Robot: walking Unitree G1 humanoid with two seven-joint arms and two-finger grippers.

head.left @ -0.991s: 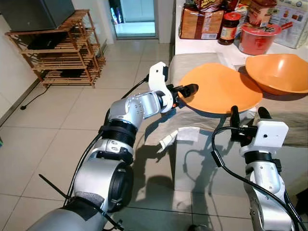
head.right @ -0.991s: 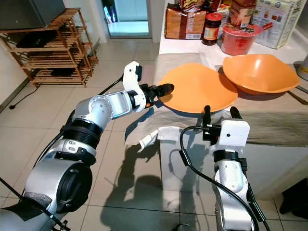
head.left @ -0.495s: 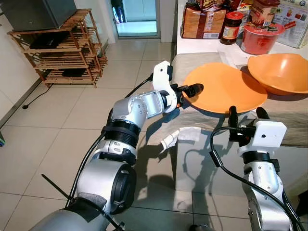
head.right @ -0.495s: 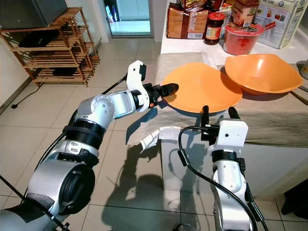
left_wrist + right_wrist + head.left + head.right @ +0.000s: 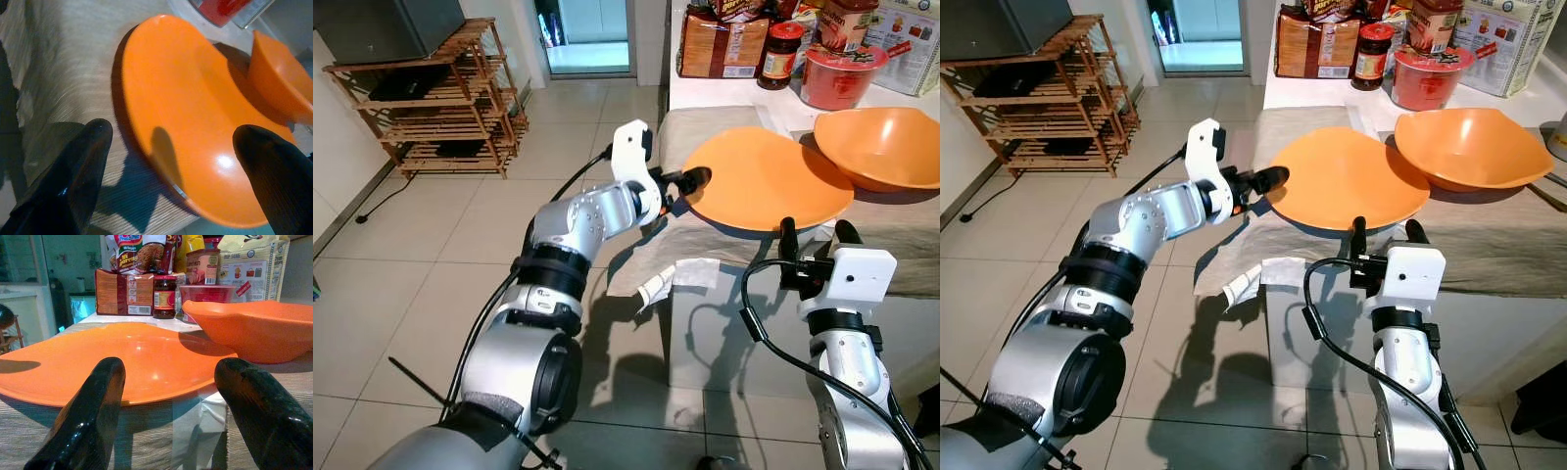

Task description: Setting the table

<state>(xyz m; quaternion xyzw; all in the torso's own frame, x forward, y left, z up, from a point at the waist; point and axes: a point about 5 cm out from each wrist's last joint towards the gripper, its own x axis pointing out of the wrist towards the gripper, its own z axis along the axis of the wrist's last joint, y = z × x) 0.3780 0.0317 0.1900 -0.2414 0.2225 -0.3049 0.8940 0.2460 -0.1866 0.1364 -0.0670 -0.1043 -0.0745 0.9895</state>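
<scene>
Beige cloth [image 5: 724, 240] on counter, tiled floor [image 5: 401, 255]

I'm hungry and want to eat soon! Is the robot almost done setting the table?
Not yet. An orange plate and orange bowl already sit on the cloth-covered table. Right now the left tool is open at the plate's edge and the right tool, also open, waits at its near rim. Nothing is gripped, so moving the dishes into place is probably still left.

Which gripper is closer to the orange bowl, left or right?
Right. The right gripper sits at the plate's near edge, below the orange bowl; the left gripper is across the plate, at its far-left rim.
</scene>
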